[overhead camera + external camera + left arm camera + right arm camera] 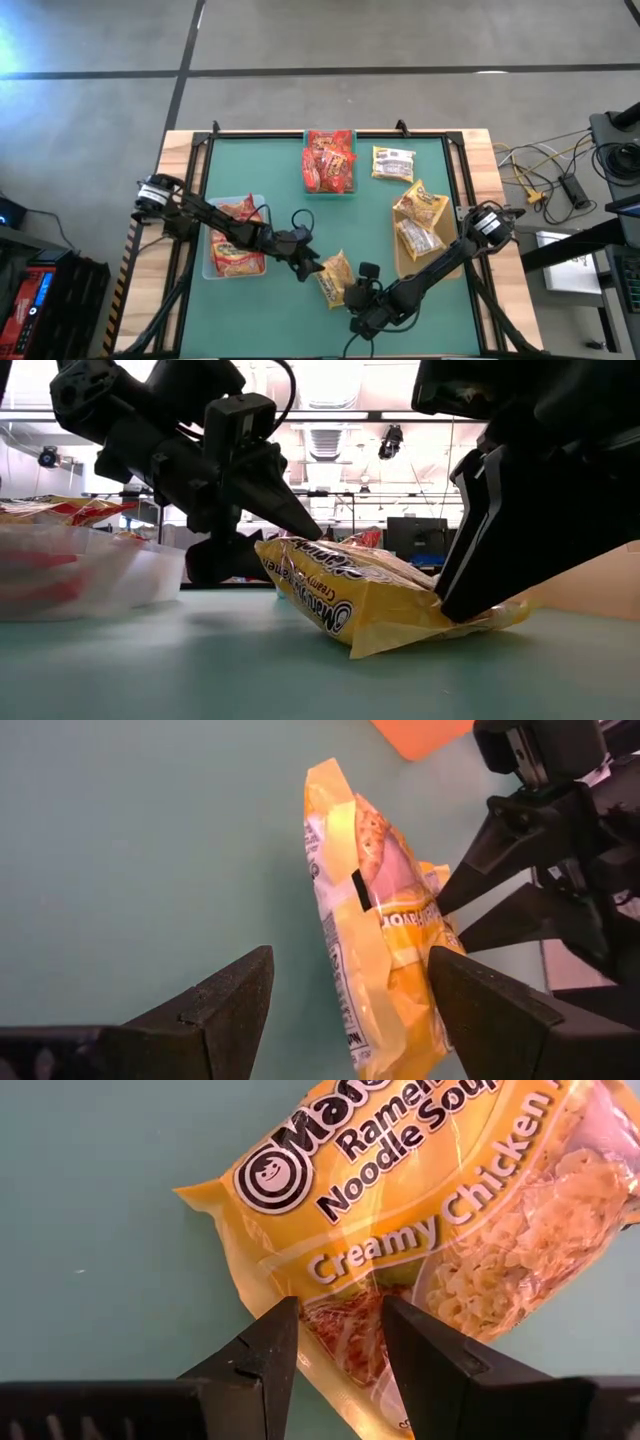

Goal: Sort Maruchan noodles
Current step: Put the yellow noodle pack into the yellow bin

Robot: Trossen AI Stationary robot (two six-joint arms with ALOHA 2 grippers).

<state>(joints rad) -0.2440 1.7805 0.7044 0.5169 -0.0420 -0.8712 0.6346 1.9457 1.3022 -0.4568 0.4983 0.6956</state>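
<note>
Bench: your green-topped table [270,180] has a wooden border, and both arms reach in from its side edges toward the middle of the near edge
Left arm: it runs from the left edge across the clear bin [213,268] to your left gripper [312,262], which sits just left of the loose yellow packet [334,277]
Right arm: it comes in from the right edge and ends at your right gripper [362,290], close against the near end of that same packet
Tan bin: you have it by the right edge [402,262], holding two yellow packets [420,221]
Clear bin: by the left edge, it carries red-and-yellow packets [237,258]
Teal bin: at the middle of the far edge [330,189], it is filled with red packets [330,160]
Stray packet: one yellow and white packet [393,164] lies flat near the far right corner, just beside the teal bin
Loose yellow packet: it reads Creamy Chicken [430,1190] and lies tilted on the mat near the middle of the near edge [370,595]
Left gripper state: your fingers [215,1015] are spread wide, with the packet [375,930] between them and against one finger
Right gripper state: your fingers [255,1370] stand narrow, tips over the packet's corner; you cannot tell whether they actually pinch it
</note>
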